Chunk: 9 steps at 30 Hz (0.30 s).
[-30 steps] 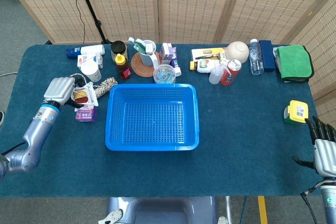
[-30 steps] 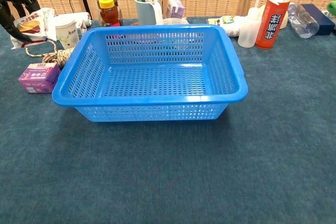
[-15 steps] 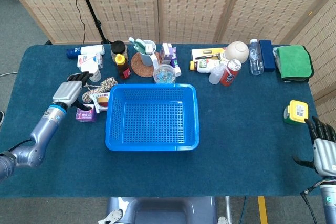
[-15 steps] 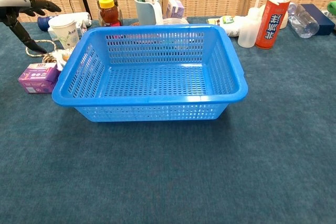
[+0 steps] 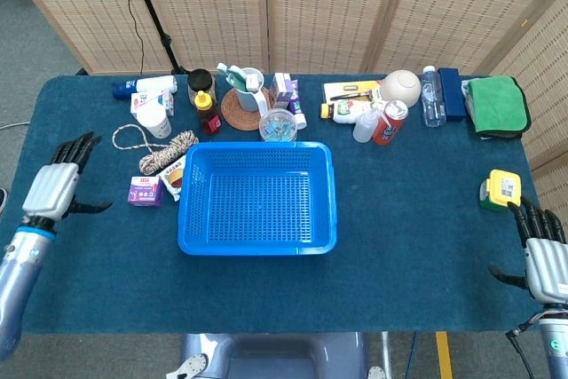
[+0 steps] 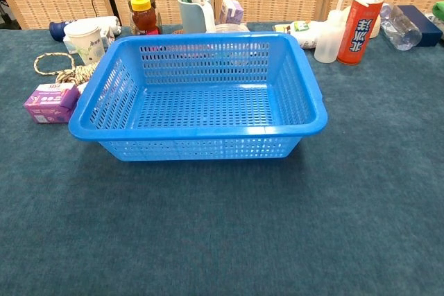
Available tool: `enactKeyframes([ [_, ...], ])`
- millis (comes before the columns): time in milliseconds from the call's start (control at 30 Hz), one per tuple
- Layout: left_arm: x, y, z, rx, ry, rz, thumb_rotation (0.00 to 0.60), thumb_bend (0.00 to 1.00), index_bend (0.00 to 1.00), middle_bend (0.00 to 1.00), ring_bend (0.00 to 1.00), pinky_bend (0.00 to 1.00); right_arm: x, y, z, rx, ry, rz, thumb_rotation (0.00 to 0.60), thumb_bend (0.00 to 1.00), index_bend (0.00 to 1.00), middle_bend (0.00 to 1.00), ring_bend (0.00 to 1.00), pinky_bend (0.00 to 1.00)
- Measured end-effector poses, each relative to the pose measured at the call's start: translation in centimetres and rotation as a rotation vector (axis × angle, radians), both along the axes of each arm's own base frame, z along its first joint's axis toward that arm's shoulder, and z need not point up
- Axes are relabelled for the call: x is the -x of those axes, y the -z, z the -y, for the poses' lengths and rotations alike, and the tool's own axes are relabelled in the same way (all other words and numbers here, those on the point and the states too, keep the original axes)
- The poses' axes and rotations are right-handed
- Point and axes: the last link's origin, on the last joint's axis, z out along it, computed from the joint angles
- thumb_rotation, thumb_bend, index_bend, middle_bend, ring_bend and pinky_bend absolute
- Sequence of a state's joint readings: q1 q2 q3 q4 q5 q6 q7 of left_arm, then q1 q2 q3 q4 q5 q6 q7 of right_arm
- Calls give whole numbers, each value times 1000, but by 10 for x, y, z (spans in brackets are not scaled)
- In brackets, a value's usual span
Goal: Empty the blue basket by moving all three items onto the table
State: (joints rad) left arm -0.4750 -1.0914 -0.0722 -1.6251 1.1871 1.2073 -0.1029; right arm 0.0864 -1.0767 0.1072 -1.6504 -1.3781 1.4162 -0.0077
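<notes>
Seemingly finished, the blue basket [image 5: 257,199] sat bare at mid-bench [image 5: 417,219], its three items apparently the rope [image 5: 164,151], purple box [image 5: 145,190] and snack packet [image 5: 174,175] lying just left of it. Both the left robot hand [image 5: 59,185] and right robot hand [image 5: 545,255] hung released at the edges, grasping nothing.

You get bright, even light from above in both views, sharp focus, and only soft shadows under the basket [image 5: 257,197].
</notes>
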Motion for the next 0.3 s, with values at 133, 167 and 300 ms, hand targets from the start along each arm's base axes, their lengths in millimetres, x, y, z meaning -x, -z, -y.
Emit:
enactKeyframes([
  [133, 15, -12, 53, -62, -29, -7, 600, 60, 0, 0, 0, 0, -2, 0, -2, 16, -24, -20, 600, 0, 0, 0, 0, 0],
  [167, 18, -14, 63, -72, -36, -9, 600, 59, 0, 0, 0, 0, -2, 0, -2, 21, -27, -24, 600, 0, 0, 0, 0, 0],
  [300, 25, -19, 97, -86, -61, -27, 600, 59, 0, 0, 0, 0, -2, -1, -3, 36, -40, -37, 600, 0, 0, 0, 0, 0],
])
